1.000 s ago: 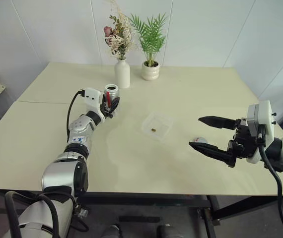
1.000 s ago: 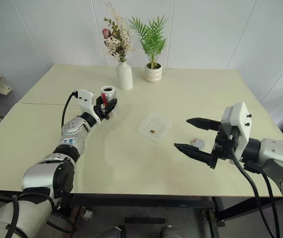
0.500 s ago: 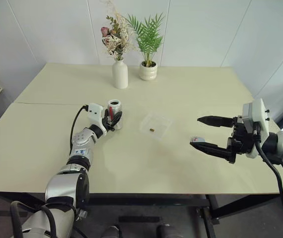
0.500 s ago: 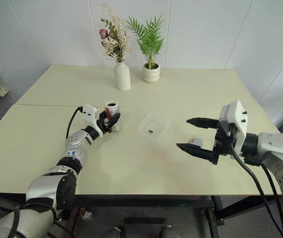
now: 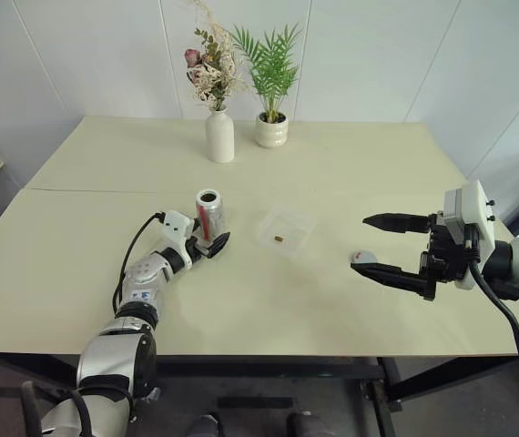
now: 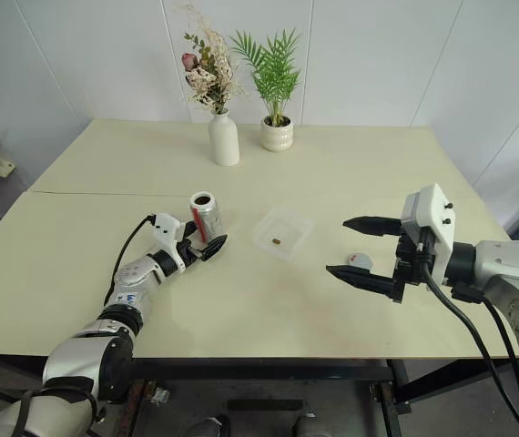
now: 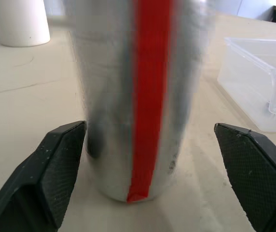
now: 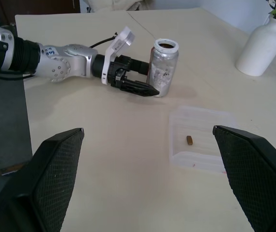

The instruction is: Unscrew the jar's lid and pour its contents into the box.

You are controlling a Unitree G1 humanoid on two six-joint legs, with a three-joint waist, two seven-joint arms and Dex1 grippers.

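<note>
the jar (image 5: 209, 212) stands upright on the cream table (image 5: 351, 173), lidless, its dark mouth ringed by a pale rim, its silvery-grey wall carrying a red stripe and a white printed label (the wrist view shows the stripe running straight down to the base). the left gripper (image 5: 208, 238) sits low at the jar's near side with its two black fingers (image 7: 55, 164) spread wide to either side of the jar, neither one touching it. just right of the jar lies the box (image 5: 287, 229), a shallow clear tray with rounded corners, and in it rests the contents (image 5: 280, 239), one tiny brownish-gold bit near the middle. farther right, around the middle of the table's depth, the lid (image 5: 363, 258) lies flat, a small round grey-white cap with a red mark on top. the right gripper (image 5: 370, 245) hangs above the table beside the lid, its fingers wide apart and holding nothing, one above the lid and one on its near side. at the far side of the table stand a white vase (image 5: 219, 138) of dried flowers and a white pot (image 5: 272, 130) with a green plant.
</note>
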